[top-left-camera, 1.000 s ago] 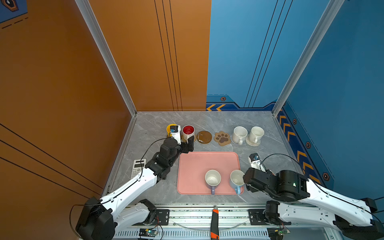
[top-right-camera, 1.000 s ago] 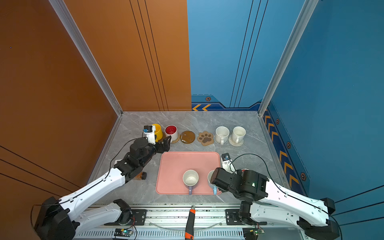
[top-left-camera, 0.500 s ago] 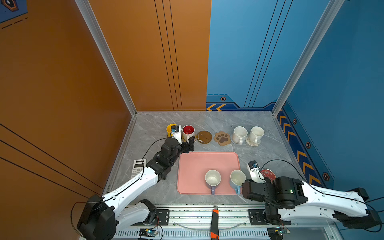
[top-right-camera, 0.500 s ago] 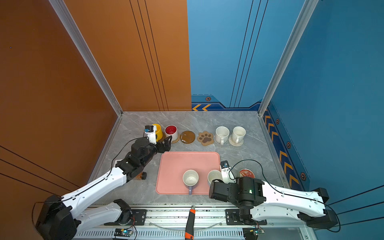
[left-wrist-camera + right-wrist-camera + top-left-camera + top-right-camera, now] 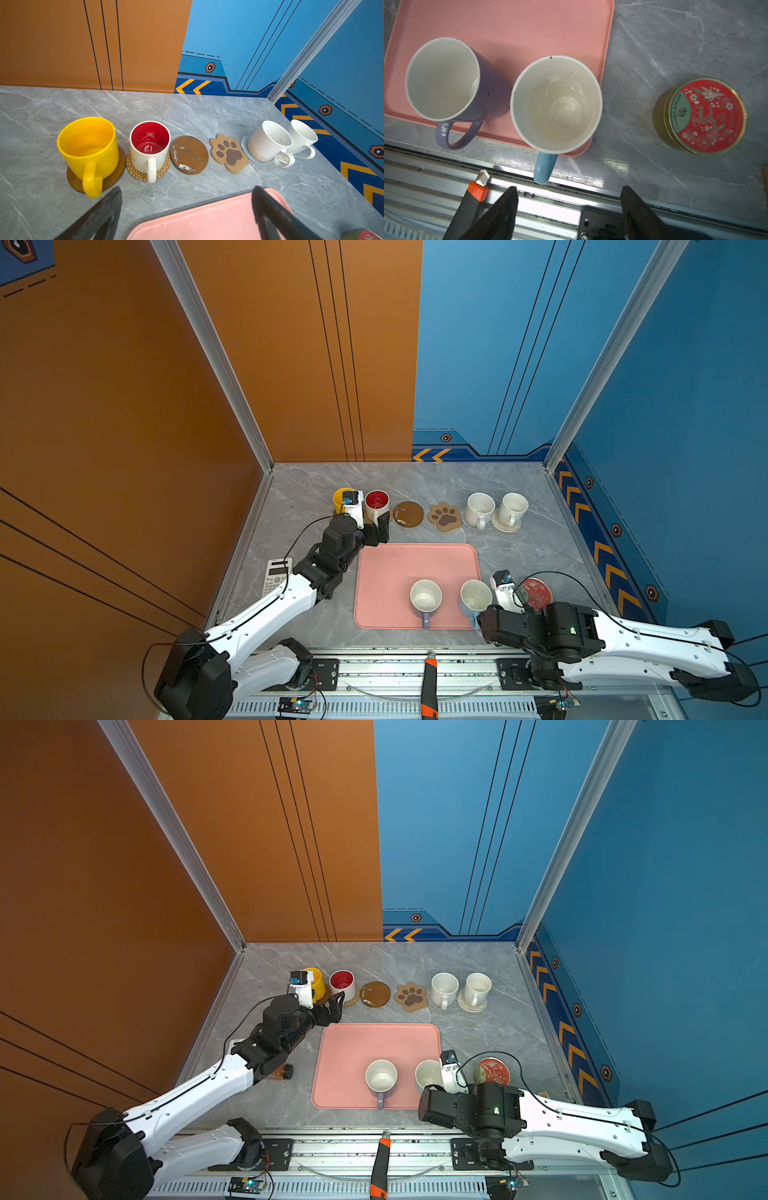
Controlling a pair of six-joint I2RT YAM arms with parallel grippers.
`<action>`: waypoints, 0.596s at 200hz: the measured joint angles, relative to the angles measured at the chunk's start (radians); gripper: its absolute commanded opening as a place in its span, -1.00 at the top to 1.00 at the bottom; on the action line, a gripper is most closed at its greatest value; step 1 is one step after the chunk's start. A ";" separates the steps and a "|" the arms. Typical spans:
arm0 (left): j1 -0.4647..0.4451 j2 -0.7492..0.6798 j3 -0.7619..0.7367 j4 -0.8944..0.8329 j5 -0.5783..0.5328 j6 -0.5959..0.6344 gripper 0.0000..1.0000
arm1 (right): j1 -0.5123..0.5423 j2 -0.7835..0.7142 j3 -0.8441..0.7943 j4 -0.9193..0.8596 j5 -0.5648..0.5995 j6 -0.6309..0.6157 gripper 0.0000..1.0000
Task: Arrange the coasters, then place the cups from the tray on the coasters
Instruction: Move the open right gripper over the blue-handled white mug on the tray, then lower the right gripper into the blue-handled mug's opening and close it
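Along the back stand a yellow cup on a brown disc coaster, a white cup with red inside on a rattan coaster, a bare brown disc, a bare paw coaster, a speckled cup on a grey-blue coaster, and a cream cup on a cream woven coaster. The pink tray holds a lilac cup and a light blue cup. My left gripper is open and empty over the tray's far left corner. My right gripper is open and empty in front of the blue cup's handle.
A red-and-gold tin sits right of the tray. A calculator lies by the left wall. An orange box cutter rests on the front rail. A small brown bottle lies beside the left arm.
My right arm has come down and moved a little towards the table's front edge, uncovering the tin. The left gripper has barely moved.
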 measured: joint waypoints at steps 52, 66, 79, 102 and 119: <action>0.000 0.002 0.000 0.000 0.005 0.000 -0.96 | -0.059 0.018 -0.048 0.089 -0.054 -0.006 -0.50; 0.000 0.006 0.000 0.000 0.005 0.000 -0.96 | -0.071 0.021 -0.052 0.109 -0.065 -0.010 -0.50; 0.002 0.011 0.000 0.000 0.005 0.000 -0.97 | -0.083 0.027 -0.058 0.128 -0.074 -0.011 -0.49; 0.002 0.017 0.000 0.000 0.010 0.000 -0.97 | -0.106 0.042 -0.079 0.157 -0.090 -0.019 -0.50; 0.002 0.021 0.000 0.000 0.014 0.000 -0.97 | -0.123 0.045 -0.093 0.180 -0.103 -0.028 -0.49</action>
